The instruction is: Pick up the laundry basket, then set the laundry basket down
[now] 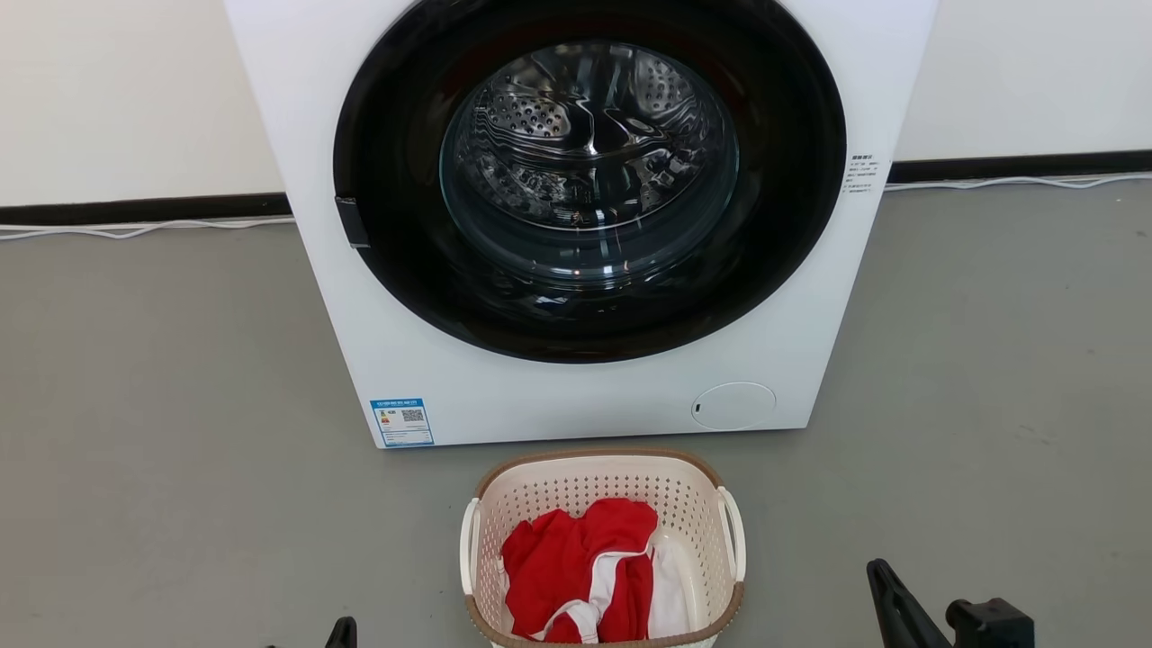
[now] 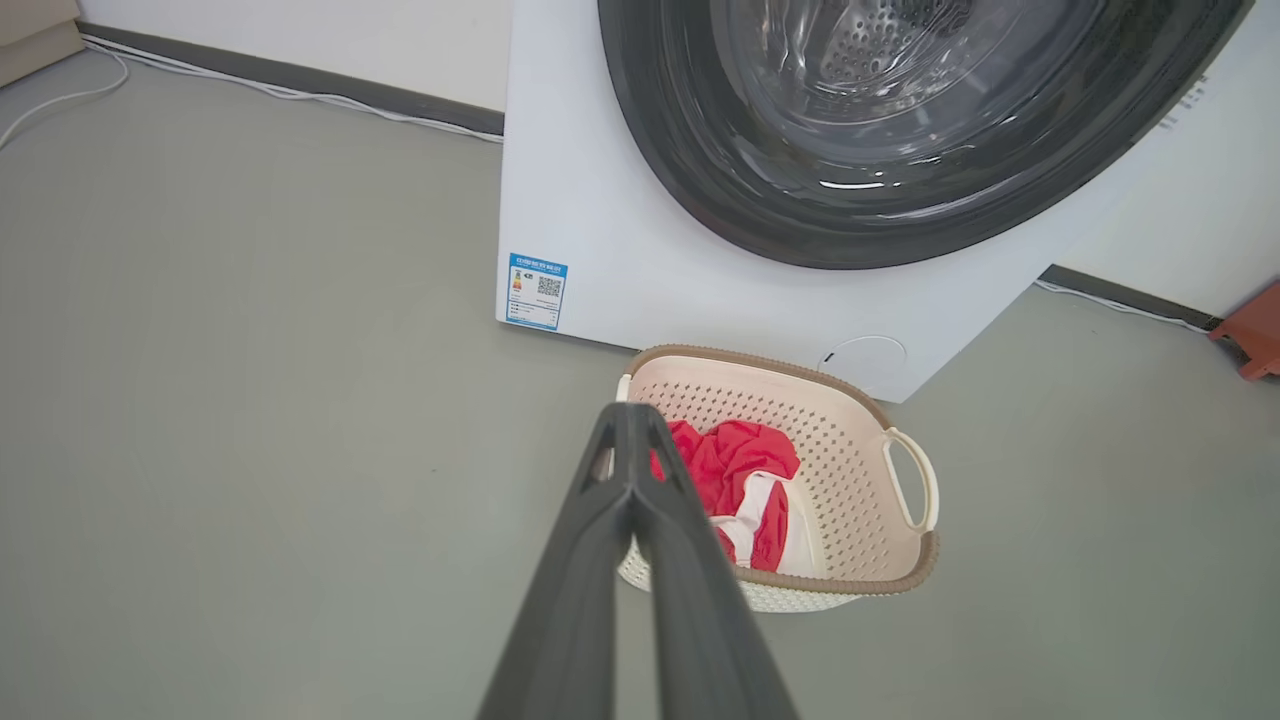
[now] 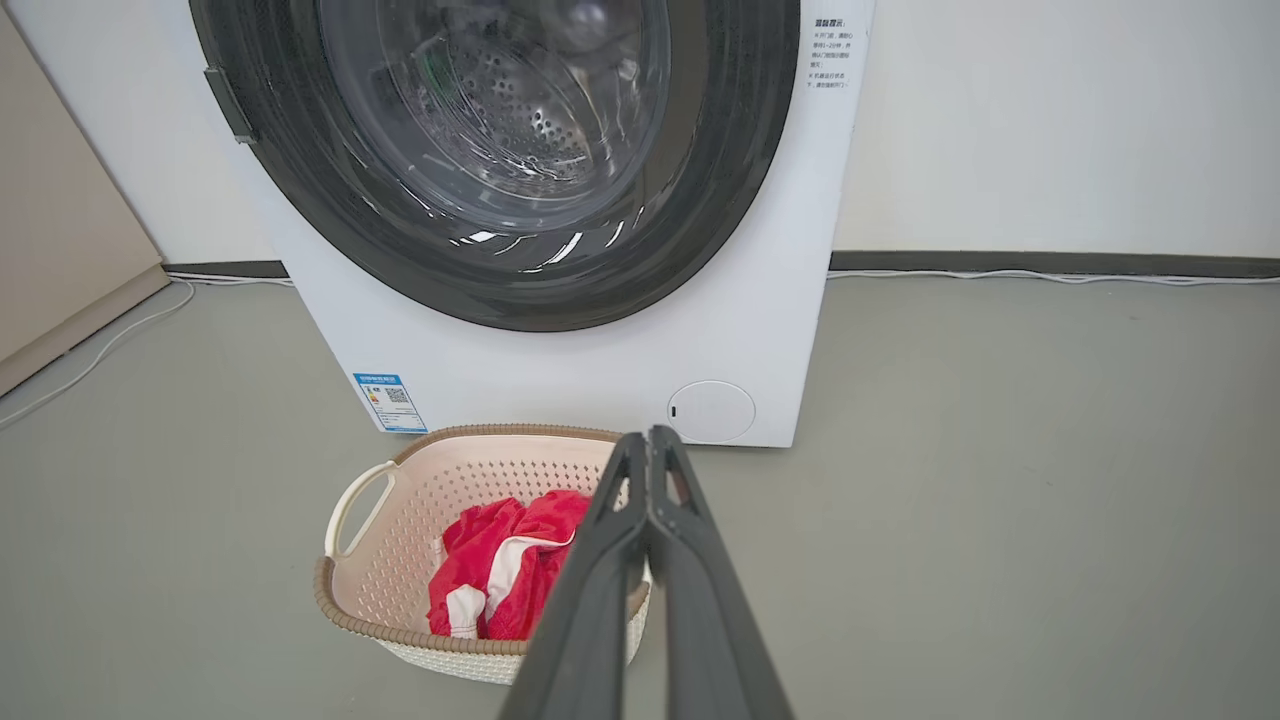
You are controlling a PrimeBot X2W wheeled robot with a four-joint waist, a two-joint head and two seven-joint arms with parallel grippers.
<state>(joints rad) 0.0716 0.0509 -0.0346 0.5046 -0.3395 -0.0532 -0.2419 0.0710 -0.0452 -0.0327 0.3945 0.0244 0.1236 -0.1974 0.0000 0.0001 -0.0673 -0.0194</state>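
The left hand (image 2: 630, 420) has its two fingers pressed together and holds nothing. The right hand (image 3: 648, 440) is likewise closed and empty. Both point forward and down, one on each side of the laundry basket (image 1: 598, 457) and apart from it. It sits on the grey floor (image 1: 180, 450) just before the washing machine (image 1: 576, 396), with red and white clothes (image 1: 576, 558) inside.

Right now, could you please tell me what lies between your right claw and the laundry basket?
In the head view, bare grey floor lies between the right claw and the laundry basket; nothing else sits there.
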